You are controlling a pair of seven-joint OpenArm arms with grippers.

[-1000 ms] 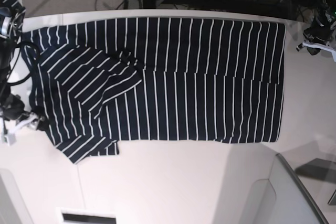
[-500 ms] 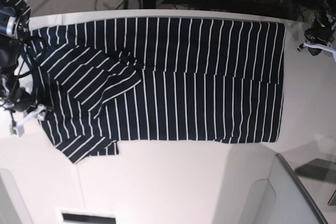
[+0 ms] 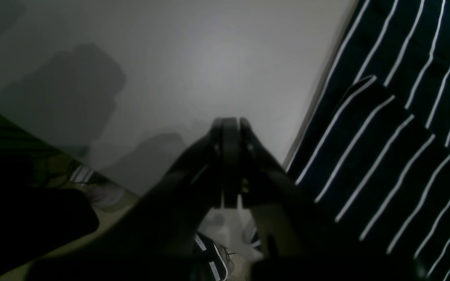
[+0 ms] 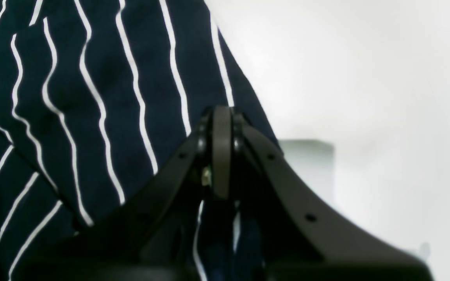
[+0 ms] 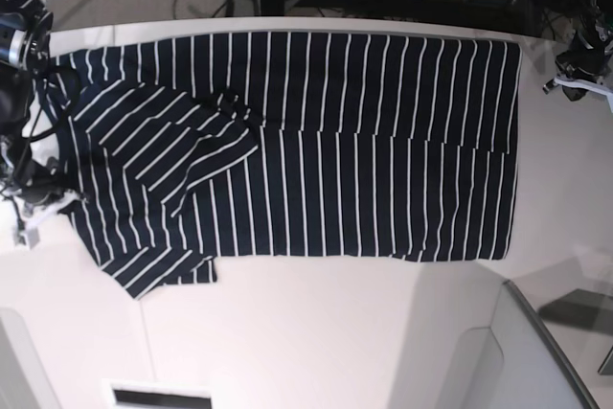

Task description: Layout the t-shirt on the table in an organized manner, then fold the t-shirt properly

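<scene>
Right gripper [image 4: 222, 117] pressed together, pinching the t-shirt [image 5: 287, 141] edge at the base view's left; fabric in the jaws visible only from the right wrist. Left gripper [image 3: 231, 125] shut on nothing, over bare table [image 5: 316, 332] just beside the shirt's far end; its wrist view and the base view confirm that. Base view alone gives the layout: shirt flat across the table, sleeve folded over near the right arm

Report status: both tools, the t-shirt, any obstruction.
Right tool shut on t-shirt edge. Left tool shut, empty, over bare table. T-shirt spread flat, one sleeve folded in. Nothing in the way.
</scene>
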